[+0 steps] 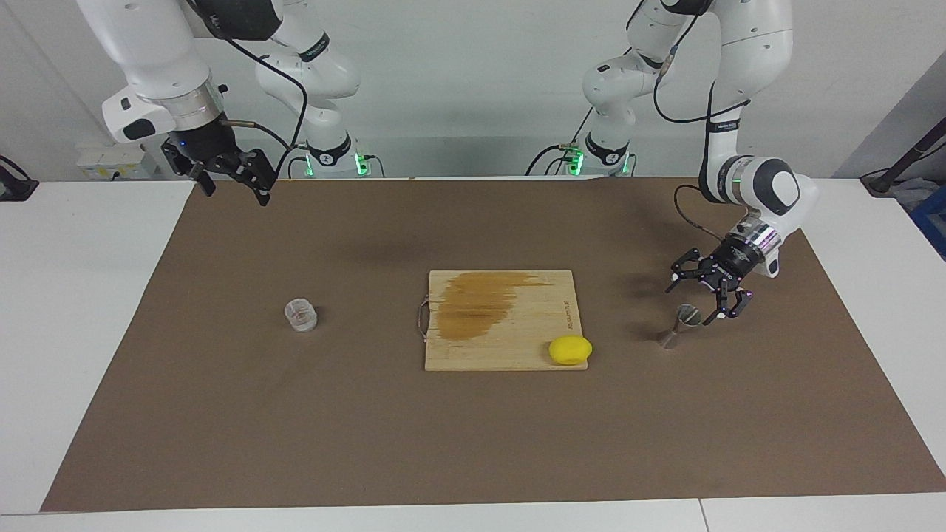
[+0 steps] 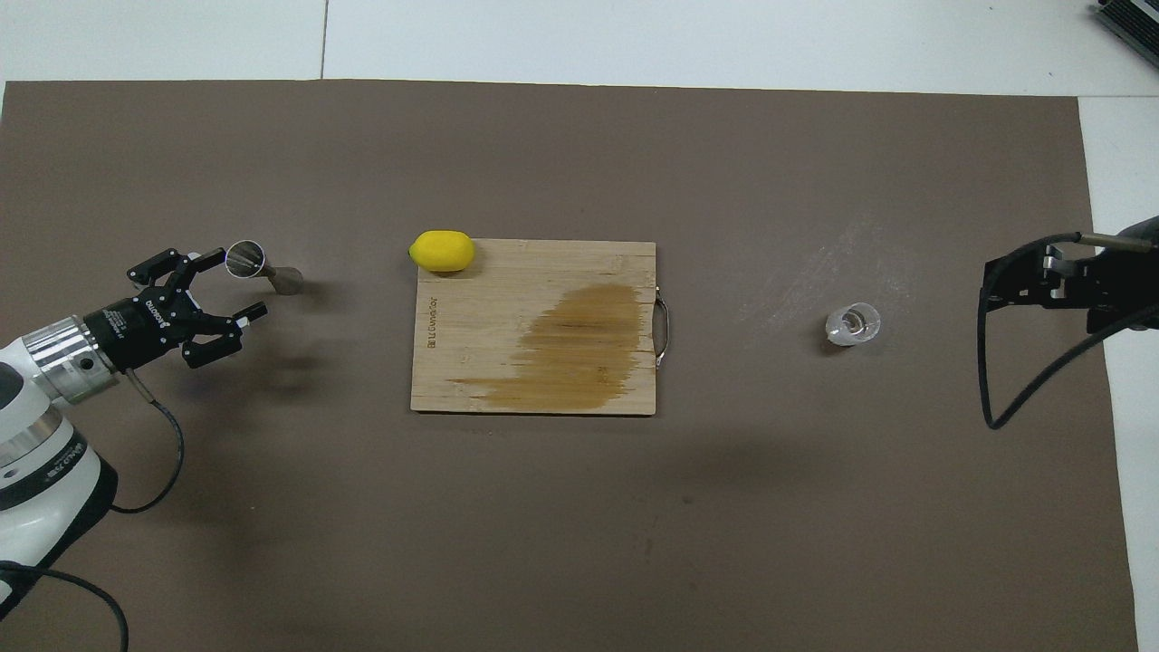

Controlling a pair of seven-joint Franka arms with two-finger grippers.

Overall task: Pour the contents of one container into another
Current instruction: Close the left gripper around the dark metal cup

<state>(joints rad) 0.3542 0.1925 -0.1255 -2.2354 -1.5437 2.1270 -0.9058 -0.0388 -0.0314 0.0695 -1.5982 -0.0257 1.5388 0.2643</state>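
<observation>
Facing view, reading across: your right gripper waits high over the brown mat's edge at the right arm's end of the desk, jaws spread, holding nothing. The clear glass cup stands upright on the mat below it, well apart from the gripper. Mid-mat you have the stained wooden cutting board, wire handle toward the cup, with a lemon on the corner farther from the robots. At the left arm's end the steel jigger stands on the mat. Your left gripper is low, tilted, jaws spread, its tips just beside the jigger's upper cone, not closed on it.
</observation>
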